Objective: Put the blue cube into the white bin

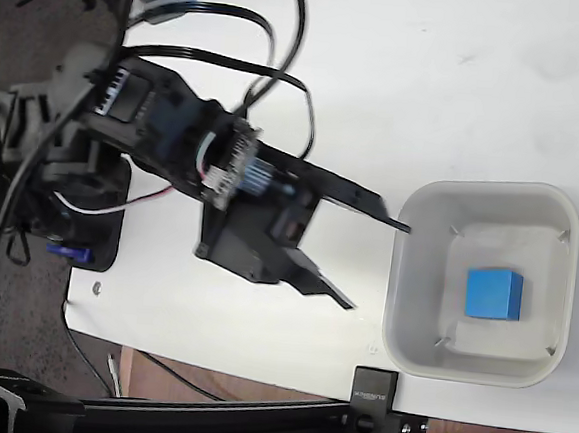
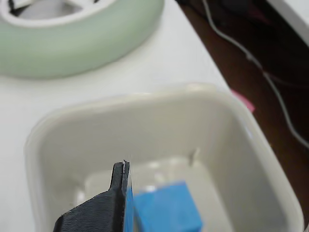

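we see the blue cube (image 1: 493, 293) resting flat on the floor of the white bin (image 1: 404, 286), delivered, we judge; the gripper (image 1: 378, 264) hangs beside the rim, fingers spread and empty, not yet clear of the bin.

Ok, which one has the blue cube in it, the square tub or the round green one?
The square white bin: the blue cube lies on its bottom. The round green object sits beyond it, apart.
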{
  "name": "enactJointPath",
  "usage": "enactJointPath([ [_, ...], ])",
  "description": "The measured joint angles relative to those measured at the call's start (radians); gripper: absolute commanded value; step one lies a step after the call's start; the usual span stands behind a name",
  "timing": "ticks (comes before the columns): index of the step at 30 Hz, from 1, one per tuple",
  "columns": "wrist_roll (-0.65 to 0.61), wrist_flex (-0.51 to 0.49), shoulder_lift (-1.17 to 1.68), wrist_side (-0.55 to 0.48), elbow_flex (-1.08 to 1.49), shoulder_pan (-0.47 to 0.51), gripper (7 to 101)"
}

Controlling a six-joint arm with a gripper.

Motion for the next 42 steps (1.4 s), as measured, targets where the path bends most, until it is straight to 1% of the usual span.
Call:
enactJointPath([
  [2,-0.012,0.089,0.167,0.018,0.138,-0.044,100.3],
  [7,0.026,0.408,0.609,0.117,0.437,-0.206,100.3],
  [8,0.025,0.453,0.699,0.133,0.506,-0.238,100.3],
  [10,0.015,0.497,0.879,0.149,0.661,-0.288,100.3],
  [12,0.008,0.514,1.046,0.146,0.813,-0.304,100.3],
  [15,-0.006,0.522,1.235,0.091,0.989,-0.298,100.3],
  [17,-0.008,0.529,1.293,0.067,1.045,-0.299,100.3],
  [23,-0.012,0.526,1.447,0.071,1.181,-0.296,100.3],
  [27,-0.018,0.546,1.508,0.023,1.212,-0.275,100.3],
  [29,-0.026,0.546,1.511,-0.015,1.212,-0.23,100.3],
  [31,-0.057,0.548,1.513,-0.089,1.212,-0.127,100.3],
  [33,-0.086,0.548,1.513,-0.192,1.212,-0.017,100.3],
  [34,-0.091,0.548,1.513,-0.232,1.212,0.011,100.3],
  [36,-0.075,0.551,1.513,-0.252,1.212,-0.008,100.3],
  [38,-0.058,0.551,1.513,-0.224,1.212,-0.06,100.3],
  [39,-0.058,0.551,1.513,-0.21,1.212,-0.071,100.3],
  [42,-0.061,0.551,1.513,-0.207,1.212,-0.074,100.3],
])
